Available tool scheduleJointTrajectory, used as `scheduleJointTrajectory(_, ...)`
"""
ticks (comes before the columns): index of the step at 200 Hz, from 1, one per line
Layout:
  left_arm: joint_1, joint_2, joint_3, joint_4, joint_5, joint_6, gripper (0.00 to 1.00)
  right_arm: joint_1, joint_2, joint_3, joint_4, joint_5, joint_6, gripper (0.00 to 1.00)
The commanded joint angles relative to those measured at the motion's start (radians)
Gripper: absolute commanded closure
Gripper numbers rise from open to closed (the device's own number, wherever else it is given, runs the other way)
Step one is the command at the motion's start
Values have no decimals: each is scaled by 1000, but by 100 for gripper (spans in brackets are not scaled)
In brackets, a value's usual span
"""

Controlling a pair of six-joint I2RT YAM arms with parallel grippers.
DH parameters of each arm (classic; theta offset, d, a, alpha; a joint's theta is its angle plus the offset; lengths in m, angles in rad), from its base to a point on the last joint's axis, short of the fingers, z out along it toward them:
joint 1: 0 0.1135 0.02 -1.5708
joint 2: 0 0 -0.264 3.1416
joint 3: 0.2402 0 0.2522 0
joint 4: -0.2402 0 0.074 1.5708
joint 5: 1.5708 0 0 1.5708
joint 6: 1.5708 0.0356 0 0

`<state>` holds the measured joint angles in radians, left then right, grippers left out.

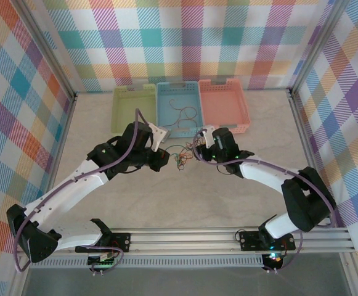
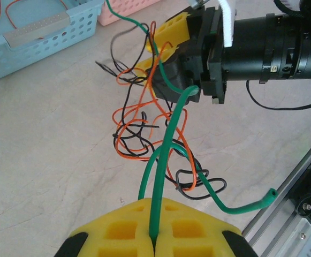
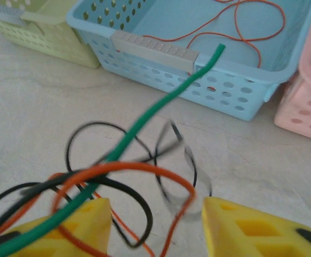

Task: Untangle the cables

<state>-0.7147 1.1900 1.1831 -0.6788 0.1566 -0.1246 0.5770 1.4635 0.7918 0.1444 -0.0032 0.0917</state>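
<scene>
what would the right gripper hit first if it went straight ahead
The cables: orange, black and green strands lie right between the right gripper's open fingers. Beyond them, probably the blue basket's wall, though depth is unclear.

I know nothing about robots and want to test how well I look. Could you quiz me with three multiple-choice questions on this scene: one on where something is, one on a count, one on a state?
1. Where is the wire tangle?
A) inside a drawer
B) on the metal rail
C) between the two claws

2. How many baskets stand at the far side?
A) three
B) two
C) five

3. What is the left claw doing?
A) standing wide open
B) shut on the green cable
C) holding a spoon

Answers:
1 C: the wires sit between the left claw and the right claw.
2 A: a green basket, a blue basket and a pink basket stand in a row.
3 B: its yellow fingers pinch the green cable between them.
</scene>
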Motion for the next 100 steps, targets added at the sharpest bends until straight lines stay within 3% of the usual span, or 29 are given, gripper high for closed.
scheduleJointTrajectory(1,-1,-7,9,-5,7,-13,100,-9,-113,-42,30,-126,-26,40)
scheduleJointTrajectory(21,-2,14,1,6,11,-20,100,-9,-219,-89,62,-267,-46,25)
scheduleJointTrajectory(56,-2,39,3,18,6,-23,100,-9,-364,-145,77,-435,-85,17)
scheduleJointTrajectory(100,-2,40,-11,20,22,-14,100,-6,-350,-122,128,-425,-54,16)
